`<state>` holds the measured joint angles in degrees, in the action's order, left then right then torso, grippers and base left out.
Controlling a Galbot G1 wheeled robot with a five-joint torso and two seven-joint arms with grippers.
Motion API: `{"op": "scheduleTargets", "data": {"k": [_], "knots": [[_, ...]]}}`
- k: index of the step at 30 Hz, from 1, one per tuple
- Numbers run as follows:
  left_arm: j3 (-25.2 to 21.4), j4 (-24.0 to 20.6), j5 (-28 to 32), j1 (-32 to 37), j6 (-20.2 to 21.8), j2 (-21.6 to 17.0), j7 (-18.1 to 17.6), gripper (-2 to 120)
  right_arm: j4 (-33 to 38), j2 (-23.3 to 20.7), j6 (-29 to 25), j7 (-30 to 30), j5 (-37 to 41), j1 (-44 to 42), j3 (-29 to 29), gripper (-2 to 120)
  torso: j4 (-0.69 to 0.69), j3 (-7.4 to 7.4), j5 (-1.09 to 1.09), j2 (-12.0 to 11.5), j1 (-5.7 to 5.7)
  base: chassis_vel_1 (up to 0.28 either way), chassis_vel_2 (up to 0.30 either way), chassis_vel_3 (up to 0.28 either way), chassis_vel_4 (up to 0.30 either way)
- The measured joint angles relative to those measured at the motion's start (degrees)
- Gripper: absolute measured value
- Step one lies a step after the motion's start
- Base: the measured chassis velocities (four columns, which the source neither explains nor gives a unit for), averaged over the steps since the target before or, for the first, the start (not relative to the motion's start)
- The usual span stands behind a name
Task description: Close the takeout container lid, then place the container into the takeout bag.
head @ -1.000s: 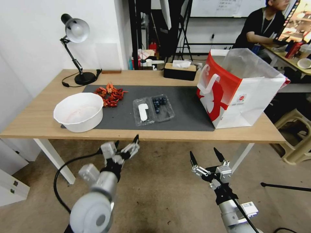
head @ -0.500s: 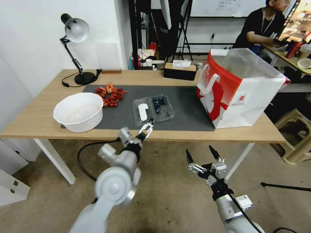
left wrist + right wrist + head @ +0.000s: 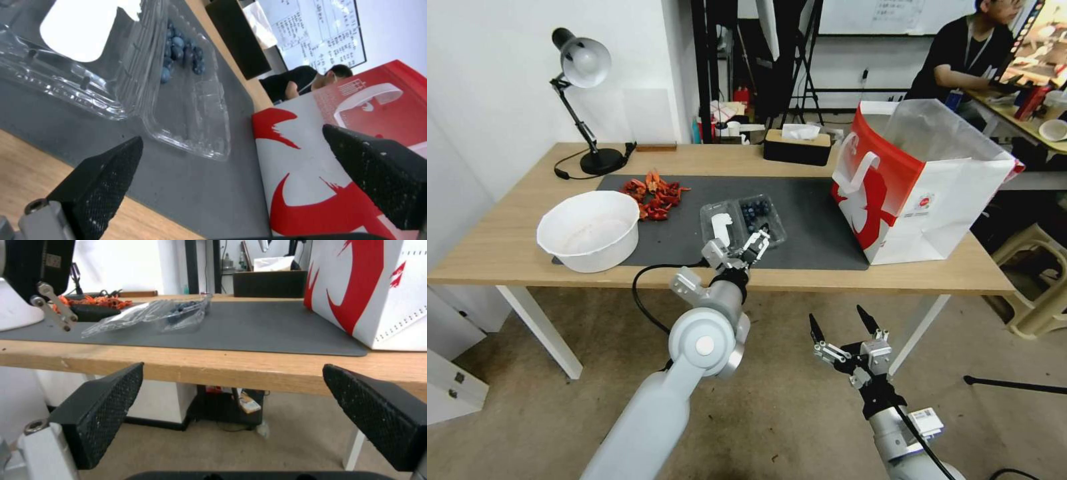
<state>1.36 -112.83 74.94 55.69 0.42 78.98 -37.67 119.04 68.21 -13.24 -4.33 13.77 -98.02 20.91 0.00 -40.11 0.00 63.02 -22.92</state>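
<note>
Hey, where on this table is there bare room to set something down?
Bare dark mat lies between the open takeout container and the takeout bag. Bare wood runs behind the mat, between the lamp and tissue box. It is crowded on the robot's left: white bowl, red scraps, and the open left gripper at the container's near edge.

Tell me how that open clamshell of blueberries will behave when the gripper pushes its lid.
The takeout container looks thin and clear, so it probably flexes and slides on the mat if nudged. Only a few blueberries sit in one half, so it seems light and may skid. The left gripper is open near its front edge.
</note>
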Motion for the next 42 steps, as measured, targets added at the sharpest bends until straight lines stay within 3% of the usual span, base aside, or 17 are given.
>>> {"op": "scheduleTargets", "data": {"k": [14,42], "knots": [[0.20,3.79,0.55,-1.79,0.23,0.45,-0.53,100,-0.65,-0.15,-0.15,-0.17,0.09,0.59,0.19,100,0.00,0.01,-0.01,0.00,0.00,0.000,0.000,0.000,0.000],[-1.15,6.80,0.37,-2.93,-0.13,0.98,-2.30,100,-0.57,-0.24,-0.31,-0.52,-0.15,0.24,0.20,100,0.00,0.01,0.00,0.00,0.01,0.000,0.000,0.000,0.000]]}}
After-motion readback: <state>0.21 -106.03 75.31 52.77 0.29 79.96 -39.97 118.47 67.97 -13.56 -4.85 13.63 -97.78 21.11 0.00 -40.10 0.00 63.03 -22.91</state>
